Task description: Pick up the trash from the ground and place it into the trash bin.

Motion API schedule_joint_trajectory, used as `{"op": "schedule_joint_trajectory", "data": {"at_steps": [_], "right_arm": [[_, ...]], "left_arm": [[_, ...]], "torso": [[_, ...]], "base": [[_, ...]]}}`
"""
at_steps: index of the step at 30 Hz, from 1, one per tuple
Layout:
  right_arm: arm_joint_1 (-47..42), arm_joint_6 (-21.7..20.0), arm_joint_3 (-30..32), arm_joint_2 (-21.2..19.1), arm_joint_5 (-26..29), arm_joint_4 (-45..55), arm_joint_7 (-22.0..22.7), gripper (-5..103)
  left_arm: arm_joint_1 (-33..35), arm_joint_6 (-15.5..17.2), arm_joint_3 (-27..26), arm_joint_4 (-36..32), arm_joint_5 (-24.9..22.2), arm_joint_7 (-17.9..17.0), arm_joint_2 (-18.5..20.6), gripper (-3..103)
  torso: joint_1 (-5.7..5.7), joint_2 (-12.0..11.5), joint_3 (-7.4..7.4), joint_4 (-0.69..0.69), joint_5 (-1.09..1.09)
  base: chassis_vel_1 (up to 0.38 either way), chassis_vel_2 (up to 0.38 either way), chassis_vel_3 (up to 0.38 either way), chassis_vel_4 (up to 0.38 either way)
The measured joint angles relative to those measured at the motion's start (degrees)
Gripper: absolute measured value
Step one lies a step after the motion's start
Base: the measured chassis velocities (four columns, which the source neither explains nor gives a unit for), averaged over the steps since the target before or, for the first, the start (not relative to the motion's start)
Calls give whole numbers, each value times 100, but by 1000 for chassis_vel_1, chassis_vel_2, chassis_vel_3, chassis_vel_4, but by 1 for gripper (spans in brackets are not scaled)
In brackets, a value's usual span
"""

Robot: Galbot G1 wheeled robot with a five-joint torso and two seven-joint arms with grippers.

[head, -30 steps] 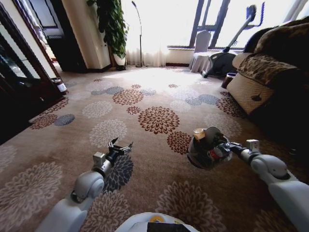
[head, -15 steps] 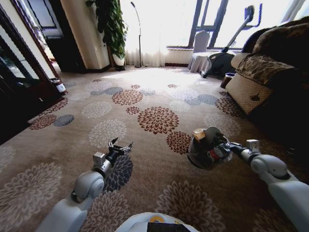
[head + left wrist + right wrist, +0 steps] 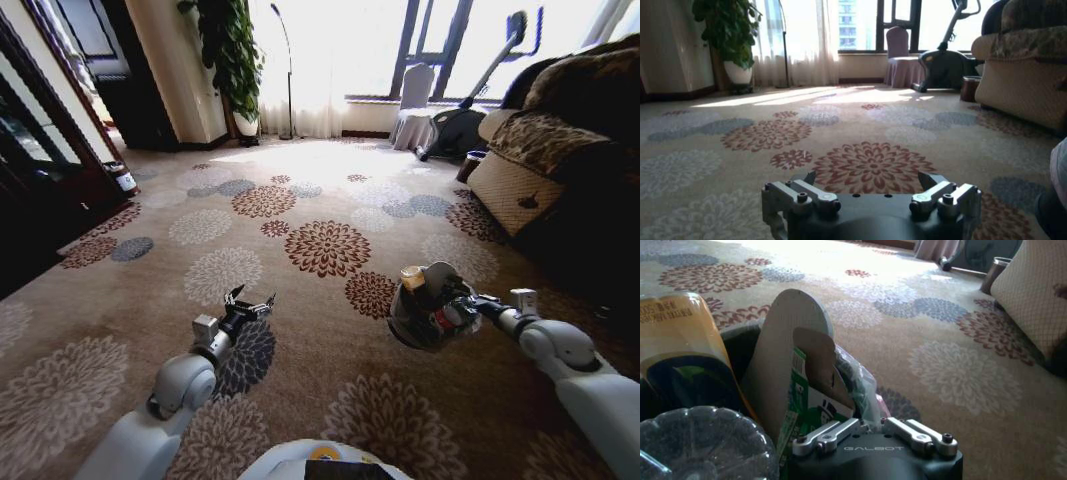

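Observation:
My right gripper [image 3: 461, 308] is shut on the rim of the trash bin [image 3: 412, 325], a small dark round bin with a grey liner, held over the carpet right of centre. In the right wrist view its fingers [image 3: 833, 432] pinch the liner edge. Trash fills the bin: a yellow packet [image 3: 680, 340], a grey card disc [image 3: 783, 335], a green and white carton [image 3: 807, 412] and a clear bottle [image 3: 703, 445]. My left gripper [image 3: 250, 302] hangs open well above the carpet at the left, with nothing between its fingers [image 3: 797, 192].
A patterned sofa [image 3: 560, 140] lines the right side, with a small dark bin [image 3: 473, 165] at its far end. An exercise machine [image 3: 470, 110], a covered chair [image 3: 415, 100] and a potted plant [image 3: 232, 50] stand by the window. Dark furniture [image 3: 30, 170] runs along the left.
The whole picture has shifted very slightly. Both arms and the held bin keep the same pose.

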Motion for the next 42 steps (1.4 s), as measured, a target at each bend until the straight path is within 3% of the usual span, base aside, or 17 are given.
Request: {"op": "schedule_joint_trajectory", "data": {"at_steps": [18, 42], "right_arm": [[0, -3, 0, 0, 1, 0, -1, 0], [0, -3, 2, 0, -1, 0, 0, 0]], "left_arm": [[0, 0, 0, 0, 0, -1, 1, 100], [0, 0, 1, 0, 0, 0, 1, 100]], "torso": [[0, 0, 0, 0, -1], [0, 0, 0, 1, -1]], "base": [[-48, -47, 48, 44], [-249, -260, 255, 248]]}}
